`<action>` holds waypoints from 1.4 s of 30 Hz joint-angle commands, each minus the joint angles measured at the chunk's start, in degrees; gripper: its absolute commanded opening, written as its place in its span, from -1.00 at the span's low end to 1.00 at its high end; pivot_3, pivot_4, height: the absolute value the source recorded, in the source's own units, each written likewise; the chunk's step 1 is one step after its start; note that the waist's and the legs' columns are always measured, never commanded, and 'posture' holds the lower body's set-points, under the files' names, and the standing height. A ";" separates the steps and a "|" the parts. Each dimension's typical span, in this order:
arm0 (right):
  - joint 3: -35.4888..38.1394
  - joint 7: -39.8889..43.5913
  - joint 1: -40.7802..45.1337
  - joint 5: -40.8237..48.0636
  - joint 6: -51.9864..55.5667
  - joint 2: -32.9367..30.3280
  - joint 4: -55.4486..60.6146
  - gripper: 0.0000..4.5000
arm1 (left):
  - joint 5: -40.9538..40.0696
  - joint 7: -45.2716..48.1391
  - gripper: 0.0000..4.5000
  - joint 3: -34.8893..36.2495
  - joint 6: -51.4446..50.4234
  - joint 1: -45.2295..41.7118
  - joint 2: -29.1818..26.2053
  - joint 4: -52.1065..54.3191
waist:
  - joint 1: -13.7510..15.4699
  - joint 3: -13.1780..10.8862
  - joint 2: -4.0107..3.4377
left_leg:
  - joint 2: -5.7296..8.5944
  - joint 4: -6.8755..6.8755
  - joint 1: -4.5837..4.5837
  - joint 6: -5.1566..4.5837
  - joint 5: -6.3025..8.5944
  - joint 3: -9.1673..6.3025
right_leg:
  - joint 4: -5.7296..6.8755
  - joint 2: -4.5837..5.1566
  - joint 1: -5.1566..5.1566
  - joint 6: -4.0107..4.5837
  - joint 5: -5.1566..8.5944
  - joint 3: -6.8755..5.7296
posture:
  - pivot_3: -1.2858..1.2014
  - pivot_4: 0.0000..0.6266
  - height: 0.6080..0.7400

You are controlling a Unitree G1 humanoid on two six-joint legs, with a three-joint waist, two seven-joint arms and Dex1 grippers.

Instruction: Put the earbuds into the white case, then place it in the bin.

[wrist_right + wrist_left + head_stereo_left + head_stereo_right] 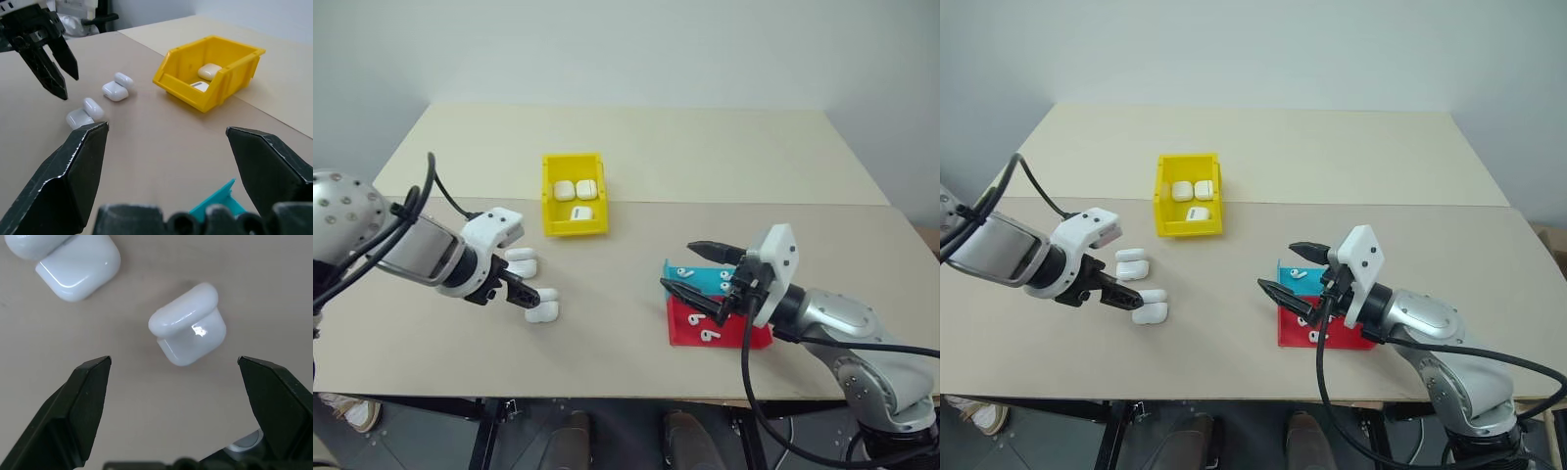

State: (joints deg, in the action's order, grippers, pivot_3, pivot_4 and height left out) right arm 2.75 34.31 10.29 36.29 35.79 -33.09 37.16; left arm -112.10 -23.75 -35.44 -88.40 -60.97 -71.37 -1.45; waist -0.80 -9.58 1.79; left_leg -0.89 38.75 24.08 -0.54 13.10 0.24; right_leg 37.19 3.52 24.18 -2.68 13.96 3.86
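Two white cases lie on the table with lids flipped up, one (pixel 542 307) right under my left gripper (pixel 530 294) and one (pixel 521 261) just beyond it. That gripper points steeply down, open and empty; in the left wrist view the nearer case (pixel 188 330) sits between its fingers (pixel 88 396). Earbuds lie in the blue tray (pixel 685 272) and the red tray (pixel 707 335). My right gripper (pixel 677 265) hovers open and empty over those trays, pointing left. The yellow bin (pixel 551 196) stands farther back with three white cases inside.
The blue tray (pixel 705 282) and red tray (pixel 685 328) sit one behind the other near the table's front edge at the right. A seam (pixel 754 203) crosses the tabletop under the bin. Bare table lies between the cases and the trays.
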 commanded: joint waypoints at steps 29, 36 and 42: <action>-2.61 -0.10 1.46 -2.55 -2.56 2.34 1.44 1.00 | -0.90 3.72 -0.99 -6.79 0.28 -1.78 -3.52 12.60 | 0.39 0.00 0.01 | -0.03 0.01 0.02 0.04 -0.02 0.41 | -0.08 -0.01 -0.04 0.00 0.01 -0.05 | 0.03 -0.52 1.00; -2.36 0.03 1.42 -2.51 -2.50 2.21 1.46 1.00 | 4.02 3.18 -0.99 -7.98 -2.89 -1.71 2.25 8.35 | 0.12 0.00 0.02 | -0.02 0.02 0.01 0.03 -0.02 0.40 | -0.06 -0.03 -0.04 0.00 0.01 -0.04 | 0.03 -0.52 1.00; -2.13 0.19 1.50 -2.53 -2.59 2.09 1.32 1.00 | 8.32 0.82 -0.99 -6.26 -2.18 0.89 6.57 6.28 | 0.12 0.01 0.01 | -0.02 0.02 0.02 0.04 -0.03 0.27 | -0.06 -0.02 -0.03 0.00 0.01 -0.03 | 0.03 -0.52 1.00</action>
State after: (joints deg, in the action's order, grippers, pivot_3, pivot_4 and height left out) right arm -0.41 34.38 10.93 33.37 34.56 -30.92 37.00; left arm -105.38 -22.10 -43.49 -91.14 -60.57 -65.29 5.09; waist -0.67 -9.58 1.80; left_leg -0.90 38.77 24.09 -0.51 13.07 0.49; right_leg 37.14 3.49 24.14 -2.68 13.97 3.83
